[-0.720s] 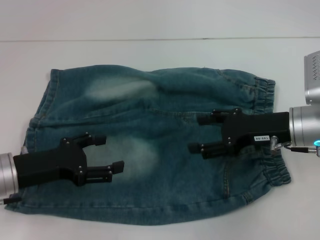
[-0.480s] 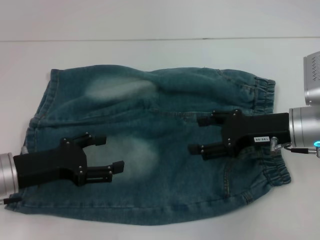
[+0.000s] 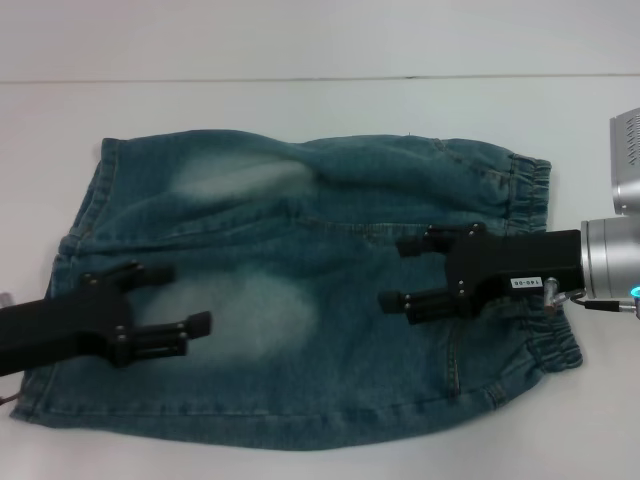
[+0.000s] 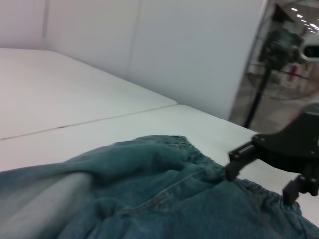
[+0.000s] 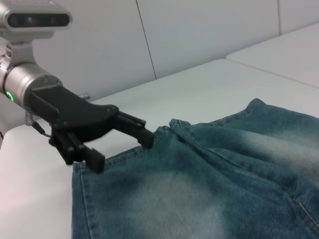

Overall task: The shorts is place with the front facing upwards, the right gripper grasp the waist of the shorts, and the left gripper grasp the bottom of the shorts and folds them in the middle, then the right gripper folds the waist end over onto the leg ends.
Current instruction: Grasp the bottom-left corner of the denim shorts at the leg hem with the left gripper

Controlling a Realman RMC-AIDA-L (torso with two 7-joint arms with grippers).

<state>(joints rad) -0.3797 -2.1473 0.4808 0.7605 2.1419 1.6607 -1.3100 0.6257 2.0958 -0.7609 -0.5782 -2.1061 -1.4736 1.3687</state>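
Blue denim shorts (image 3: 330, 200) lie flat on the white table (image 3: 300, 100), with the elastic waist (image 3: 545, 185) at the right and the leg ends (image 3: 88, 200) at the left. My left gripper (image 3: 185, 296) hovers open over the leg part near the left edge, holding nothing. Over the middle of the shorts, just inside the waist, my right gripper (image 3: 392, 270) is open and also holds nothing. The left wrist view shows the shorts (image 4: 149, 199) and the right gripper (image 4: 261, 172) beyond them. In the right wrist view the left gripper (image 5: 122, 150) is above the shorts (image 5: 199, 189).
White table surface surrounds the shorts on all sides, with a seam line (image 3: 200, 80) running across the far part. A stand on wheels (image 4: 264, 74) is visible beyond the table in the left wrist view.
My left gripper has drawn back to the left, towards the leg ends, still open. The right gripper and the shorts have hardly moved.
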